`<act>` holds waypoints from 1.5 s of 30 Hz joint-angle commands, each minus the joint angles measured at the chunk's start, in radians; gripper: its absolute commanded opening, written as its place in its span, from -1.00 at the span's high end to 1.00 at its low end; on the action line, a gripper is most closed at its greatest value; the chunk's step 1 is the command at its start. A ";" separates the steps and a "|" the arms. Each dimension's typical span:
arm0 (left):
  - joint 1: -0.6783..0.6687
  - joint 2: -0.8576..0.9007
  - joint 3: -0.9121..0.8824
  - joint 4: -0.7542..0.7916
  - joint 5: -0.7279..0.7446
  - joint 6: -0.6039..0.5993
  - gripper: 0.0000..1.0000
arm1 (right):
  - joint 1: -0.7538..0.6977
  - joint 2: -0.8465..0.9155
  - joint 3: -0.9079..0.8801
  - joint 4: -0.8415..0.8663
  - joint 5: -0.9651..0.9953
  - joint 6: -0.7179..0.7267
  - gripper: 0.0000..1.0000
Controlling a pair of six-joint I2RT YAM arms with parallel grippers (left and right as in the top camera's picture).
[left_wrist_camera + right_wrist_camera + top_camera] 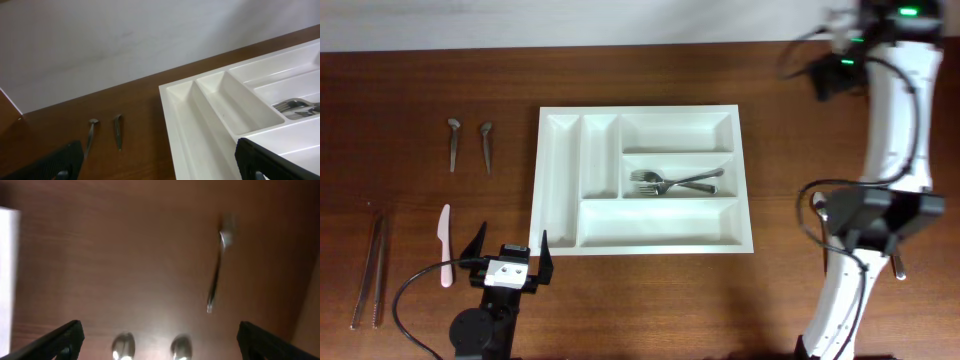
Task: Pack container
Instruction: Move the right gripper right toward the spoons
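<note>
The container [638, 111] is a large white tray in the middle of the table, with forks [675, 182] lying in its middle long compartment. My left gripper [510, 255] stands open near the front edge, just off the tray's front left corner. In the left wrist view its jaws [162, 167] frame the container's left rim [192, 80], and the forks [297, 106] show at the right. My right gripper [860, 225] hangs to the right of the tray. It is open [162, 342] over two spoon bowls [123, 346] [181, 346] on the bare wood.
Two small metal spoons [453, 143] [486, 145] lie left of the tray. A white plastic knife [445, 245] and long metal chopsticks [372, 270] lie nearer the front left. A thin utensil [217, 280] lies beyond the right gripper. Another handle [898, 265] shows beside the right arm.
</note>
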 commanded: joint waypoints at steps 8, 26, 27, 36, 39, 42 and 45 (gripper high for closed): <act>0.006 -0.006 -0.006 -0.003 -0.004 0.008 -0.98 | -0.182 -0.003 -0.048 0.225 -0.135 0.149 -0.97; 0.006 -0.006 -0.006 -0.003 -0.004 0.008 -0.98 | -0.254 0.237 -0.080 0.190 -0.139 0.091 -0.97; 0.006 -0.006 -0.006 -0.003 -0.004 0.008 -0.98 | -0.258 0.243 -0.080 0.184 -0.132 0.092 -0.97; 0.006 -0.006 -0.006 -0.003 -0.004 0.008 -0.98 | -0.296 0.266 -0.081 0.219 -0.140 0.045 -0.97; 0.006 -0.006 -0.006 -0.003 -0.004 0.008 -0.98 | -0.302 0.274 -0.081 0.256 -0.140 0.045 -0.97; 0.006 -0.006 -0.006 -0.003 -0.004 0.008 -0.98 | -0.311 0.292 -0.081 0.267 -0.143 0.046 -0.97; 0.006 -0.006 -0.006 -0.003 -0.004 0.008 -0.98 | -0.317 0.313 -0.081 0.264 -0.158 0.046 -0.97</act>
